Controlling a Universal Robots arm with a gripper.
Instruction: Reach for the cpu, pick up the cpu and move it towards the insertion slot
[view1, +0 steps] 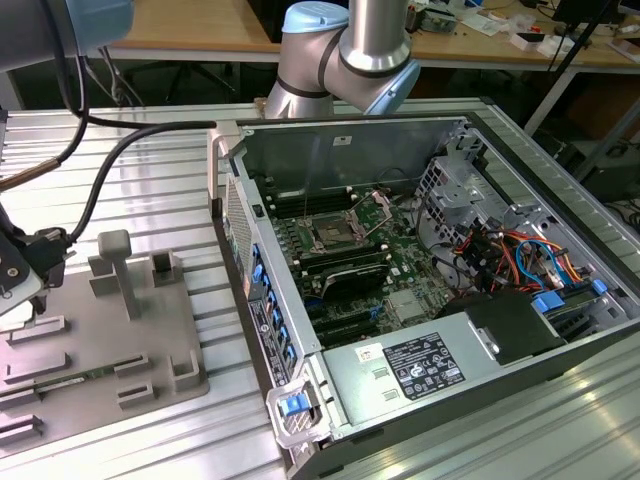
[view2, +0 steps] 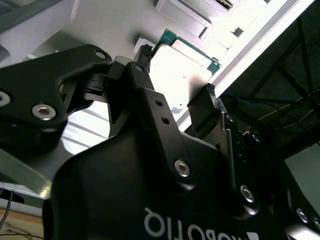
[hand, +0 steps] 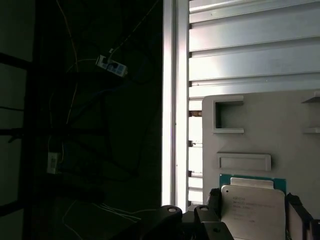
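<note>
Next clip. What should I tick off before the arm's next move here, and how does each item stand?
1. Hand centred over cpu, in both wrist views: ok.
2. Grip closed on cpu: cannot tell.
3. cpu lifted off tray: cannot tell.
4. Slot uncovered, dark centre showing: ok.
5. Case open on top, slot reachable from above: ok.

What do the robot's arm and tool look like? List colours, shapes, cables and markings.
The arm is built of silver-grey tubes with rounded joints capped in light blue. A thick black cable hangs from it. In the second wrist view the tool is matt black, made of angular links with silver bolt heads and white lettering on its body.
</note>
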